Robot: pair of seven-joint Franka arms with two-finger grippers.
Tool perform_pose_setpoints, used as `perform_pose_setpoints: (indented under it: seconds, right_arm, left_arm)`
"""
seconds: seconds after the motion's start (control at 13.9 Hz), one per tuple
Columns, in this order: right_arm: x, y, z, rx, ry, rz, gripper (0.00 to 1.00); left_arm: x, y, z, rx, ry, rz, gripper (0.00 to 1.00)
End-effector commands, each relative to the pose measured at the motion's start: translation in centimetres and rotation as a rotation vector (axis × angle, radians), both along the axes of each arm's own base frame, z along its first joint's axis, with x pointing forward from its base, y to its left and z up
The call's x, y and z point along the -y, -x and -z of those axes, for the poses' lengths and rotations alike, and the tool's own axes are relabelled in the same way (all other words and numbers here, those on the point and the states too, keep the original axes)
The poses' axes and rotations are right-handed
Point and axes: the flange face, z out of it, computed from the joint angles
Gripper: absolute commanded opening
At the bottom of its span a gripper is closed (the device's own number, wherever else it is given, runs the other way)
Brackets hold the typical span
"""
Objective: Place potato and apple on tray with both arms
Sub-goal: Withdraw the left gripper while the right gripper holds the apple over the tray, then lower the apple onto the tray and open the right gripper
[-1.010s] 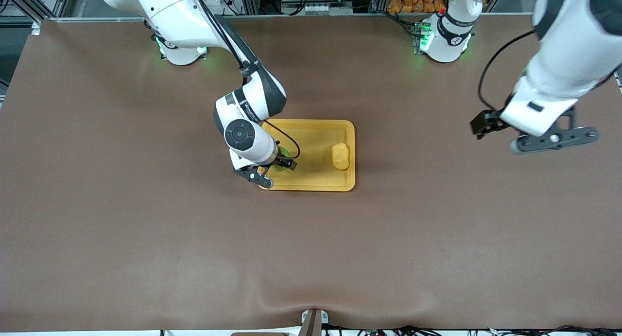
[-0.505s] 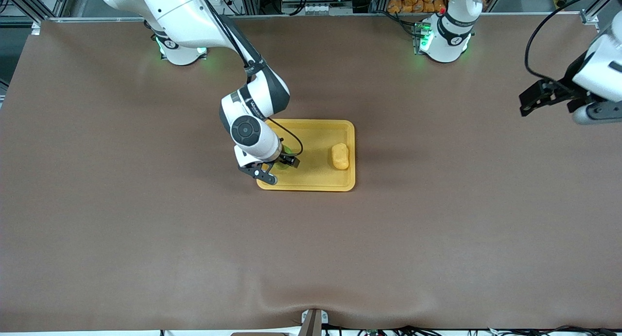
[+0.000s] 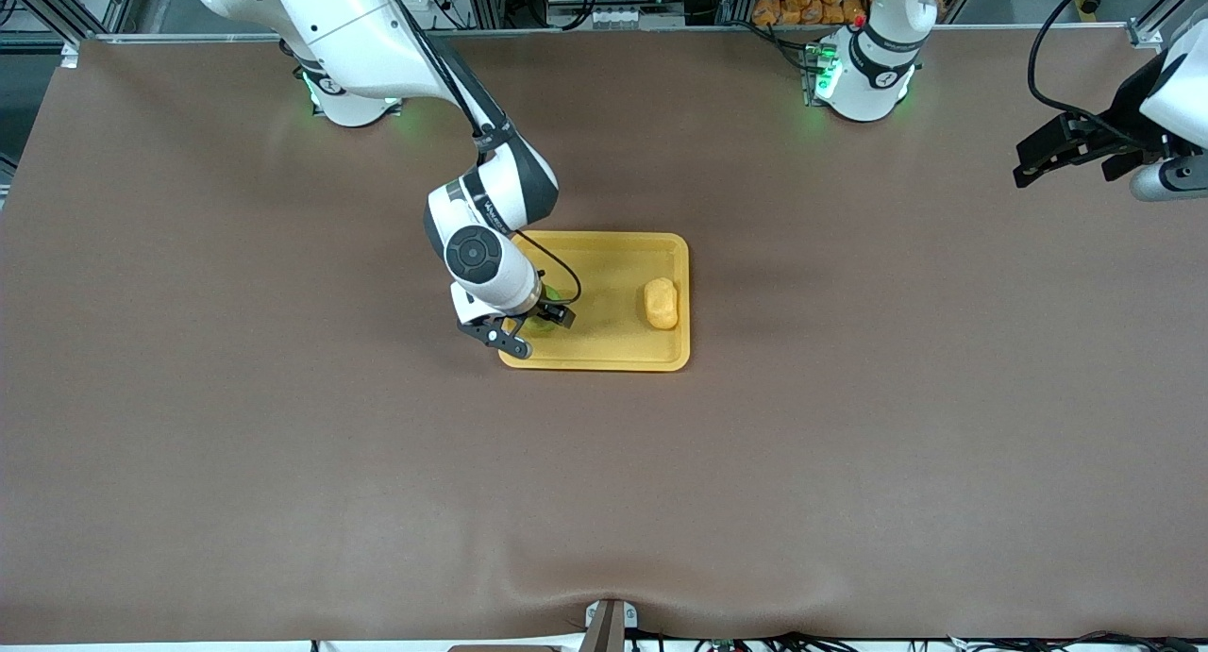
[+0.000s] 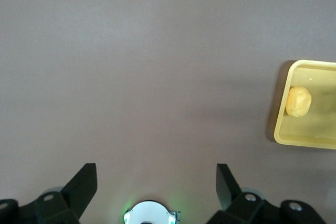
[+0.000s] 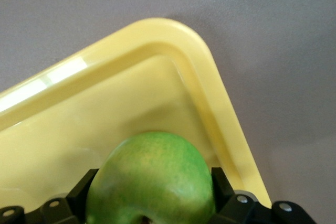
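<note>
**Apple held in tray corner; left arm parked high at table end**

Tray (image 3: pixel 604 350) sits near mid-table, long side parallel to the table edge nearest the front camera. Brown table (image 3: pixel 849 463) lies bare on all sides of the tray; the widest open room is between the tray and the front camera.

Potato (image 3: pixel 661 304) lies inside the tray at the end toward the left arm, just beside that rim, touching neither claw.

Right arm reaches from its base down to the tray's other end, wrist bent steeply downward. Right claw (image 3: pixel 540 324) is over the tray corner nearest the front camera, toward the right arm's end. Its fingers (image 5: pixel 223 182) press against both sides of the apple (image 5: pixel 152 179). In the right wrist view the apple sits close to the rounded inner corner of the rim (image 5: pixel 210 93); whether it rests on the tray floor cannot be told.

Left arm waits, lifted well above the table at its own end. Left claw (image 4: pixel 157 190) is spread wide and empty over bare table, well apart from the tray.
</note>
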Motion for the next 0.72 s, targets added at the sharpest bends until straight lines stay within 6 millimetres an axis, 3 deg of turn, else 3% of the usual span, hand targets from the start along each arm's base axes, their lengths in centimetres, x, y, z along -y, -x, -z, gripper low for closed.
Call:
perform_pose_setpoints:
  seconds: [0.0, 0.07, 0.22, 0.36, 0.65]
  right_arm:
    - [0.3, 0.1, 0.3, 0.007, 0.016, 0.005, 0.00]
    - [0.4, 0.1, 0.4, 0.005, 0.017, 0.008, 0.05]
    - [0.5, -0.1, 0.6, -0.001, 0.021, 0.028, 1.00]
    - [0.3, 0.0, 0.6, -0.006, 0.026, 0.038, 1.00]
    - [0.6, -1.0, -1.7, -0.044, 0.037, 0.032, 1.00]
  left_arm:
    - [-0.3, 1.1, -0.3, -0.014, 0.000, 0.000, 1.00]
    - [-0.2, 1.1, -0.3, -0.014, -0.003, -0.001, 1.00]
    - [-0.2, 1.1, -0.4, -0.012, -0.008, 0.002, 1.00]
    - [-0.1, 1.4, -0.9, -0.001, -0.008, 0.003, 1.00]
    - [0.4, 1.4, -0.8, -0.003, -0.009, 0.014, 1.00]
